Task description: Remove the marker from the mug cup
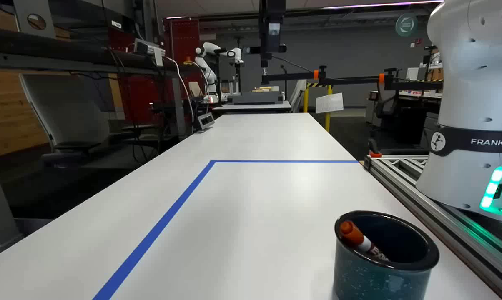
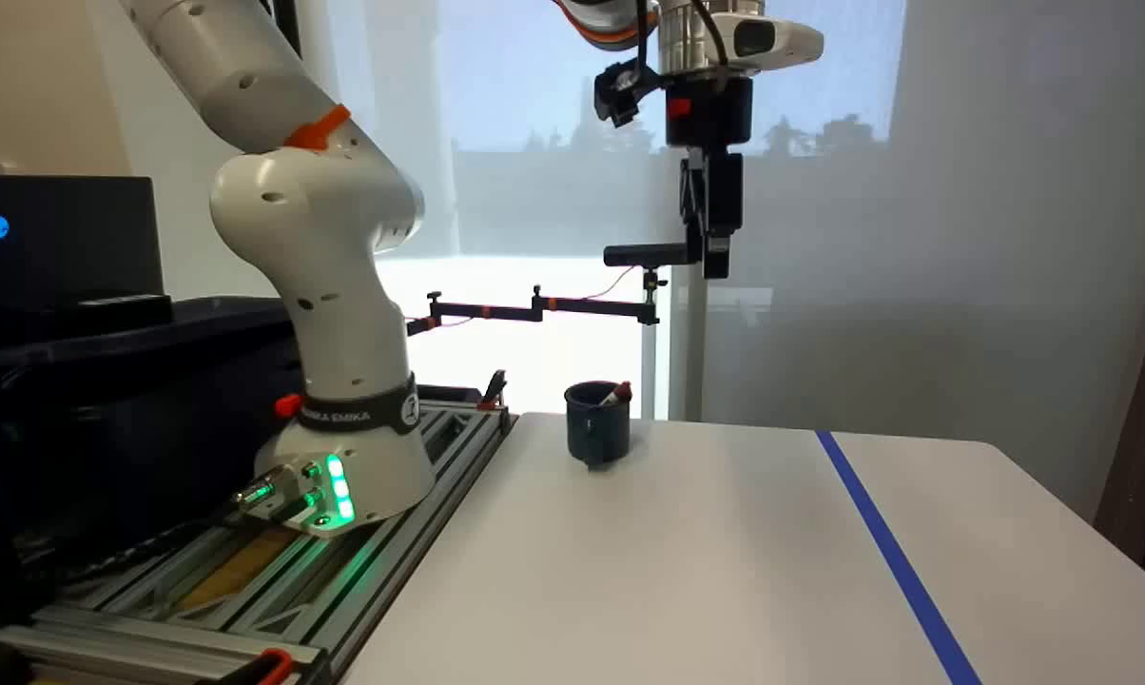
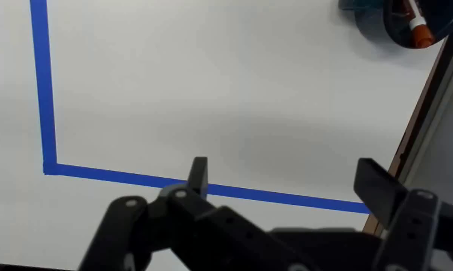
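The mug cup is dark teal and glossy and stands upright on the white table near the robot base side, in both exterior views [image 1: 380, 285] [image 2: 598, 436]. The marker leans inside it, its red-orange capped end up at the rim [image 1: 353, 234] [image 2: 618, 393]; its lower end is hidden in the mug. In the wrist view, the mug cup [image 3: 373, 30] and marker [image 3: 421, 33] are in the top right corner, the mug partly cut off. My gripper [image 2: 712, 264] is high above the table, well apart from the mug. Its fingers are wide apart and empty in the wrist view [image 3: 282, 165].
Blue tape [image 1: 167, 218] marks a corner on the white table [image 1: 259, 200]. Metal rails [image 2: 458, 495] and the robot base run along one table edge near the mug. A camera on a jointed arm [image 2: 544, 306] stands beyond the mug. A small device [image 1: 206, 121] sits at the table's far edge.
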